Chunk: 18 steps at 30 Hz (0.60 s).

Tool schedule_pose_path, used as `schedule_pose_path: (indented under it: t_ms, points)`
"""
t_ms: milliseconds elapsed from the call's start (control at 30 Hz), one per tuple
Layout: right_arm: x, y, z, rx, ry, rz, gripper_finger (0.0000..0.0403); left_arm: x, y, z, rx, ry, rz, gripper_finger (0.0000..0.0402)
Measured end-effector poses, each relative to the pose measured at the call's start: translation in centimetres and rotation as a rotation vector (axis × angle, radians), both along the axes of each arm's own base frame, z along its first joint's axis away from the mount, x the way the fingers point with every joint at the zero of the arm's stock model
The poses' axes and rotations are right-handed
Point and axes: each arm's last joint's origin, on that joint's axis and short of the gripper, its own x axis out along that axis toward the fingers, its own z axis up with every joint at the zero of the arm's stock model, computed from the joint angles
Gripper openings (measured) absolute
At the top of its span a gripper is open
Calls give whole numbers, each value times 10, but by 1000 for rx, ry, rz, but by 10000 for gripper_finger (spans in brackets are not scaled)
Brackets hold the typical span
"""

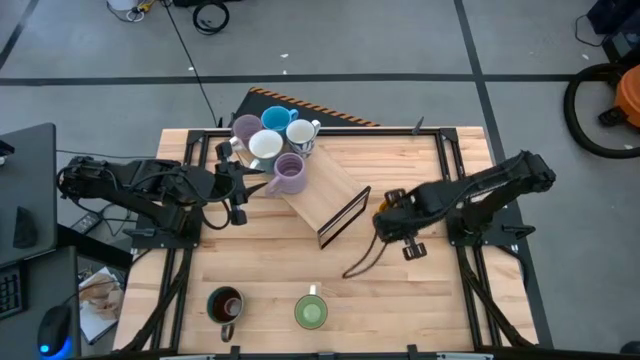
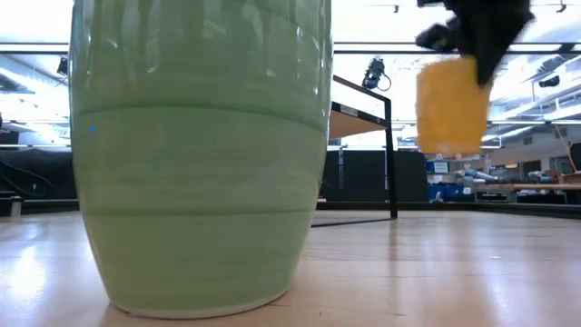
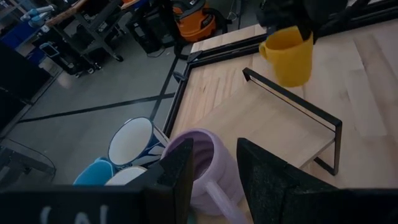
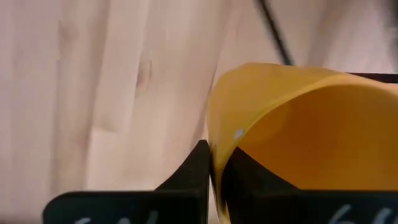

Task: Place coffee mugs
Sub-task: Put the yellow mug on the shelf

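An orange mug (image 3: 289,55) hangs under my right gripper (image 3: 300,26), above the table (image 2: 451,104) just right of the wooden board. Five mugs cluster at the far left of the table: lilac (image 1: 247,128), blue (image 1: 278,120), white (image 1: 265,146), another white (image 1: 305,134), and a second lilac mug (image 1: 290,175) on the board's far end. My left gripper (image 1: 240,192) is open beside that mug, whose handle (image 3: 219,200) lies in the gap between the fingers. I see no touch. A dark brown mug (image 1: 226,305) and a green mug (image 1: 311,312) stand near the near edge. My right gripper pinches the orange mug's wall at the rim (image 4: 217,140), one finger inside the mug and one outside. The fingers come from above, pointing down. The mug hangs below them, lifted clear of the table and roughly upright, its handle (image 3: 265,50) out to one side.
A wooden board with a black metal frame (image 1: 325,200) lies slanted mid-table, between the two arms. A dark cable (image 1: 365,262) hangs in the air from the right arm. Bare wood lies between the board and the two near mugs. Black rails (image 1: 440,150) border the table.
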Motion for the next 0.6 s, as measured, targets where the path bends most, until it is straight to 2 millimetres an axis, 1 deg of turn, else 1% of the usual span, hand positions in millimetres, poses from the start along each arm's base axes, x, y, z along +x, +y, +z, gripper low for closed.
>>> schedule_pose_path:
  t_ms: [100,267,367,600]
  points:
    - [4,-8,26,81,-41,-131,28,0,0,0,-13,-6,6,128]
    - [6,-28,59,179,-88,-320,30,2,0,-1,-13,0,6,128]
    - [4,-39,75,192,-111,-378,30,2,0,-1,-17,-4,8,128]
    - [4,-63,115,243,-276,-501,31,2,0,-1,-21,-5,10,128]
